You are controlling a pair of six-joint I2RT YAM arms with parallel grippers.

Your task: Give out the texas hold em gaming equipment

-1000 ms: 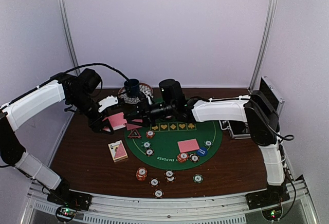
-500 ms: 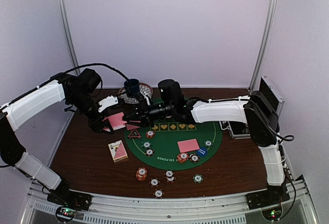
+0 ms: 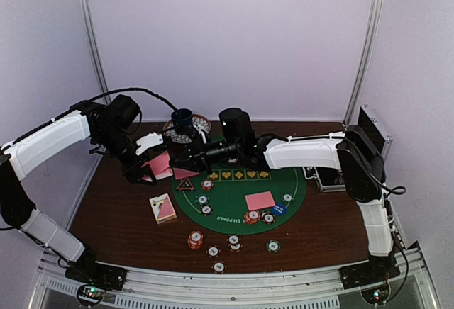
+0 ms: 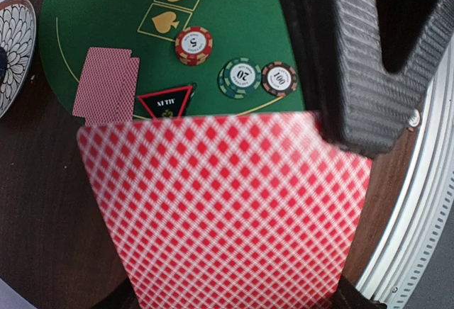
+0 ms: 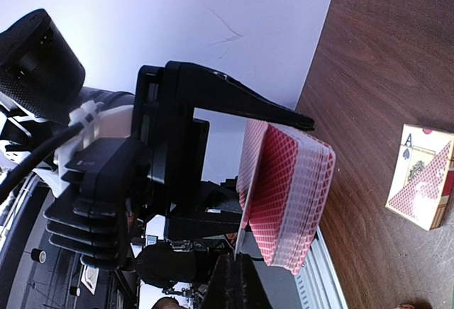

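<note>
The flat card box (image 3: 163,208) lies closed on the table (image 3: 113,217) toward its near-left corner, ace side up; whether it holds anything cannot be told. A dark mug (image 3: 183,118) stands on a patterned plate (image 3: 198,126) at the far edge, its inside too dark to read. A metal case (image 3: 325,178) sits by the right edge, contents unclear.

The left fingers (image 4: 369,75) clamp a deck (image 4: 227,210) of pink-backed cards above the far-left part of the table. It is tilted on edge, backs turned toward the green mat (image 3: 234,199); its long axis cannot be told. The right fingers (image 5: 237,284) are pinched together on the edge of the outermost card (image 5: 252,174), which bows away from the deck.

On the mat, one pair of cards (image 4: 106,84) lies flat just beside the triangle (image 4: 165,101), a second pair (image 3: 259,200) near the blue button (image 3: 278,209). Chips (image 3: 207,184) dot the mat and the table's near edge.
</note>
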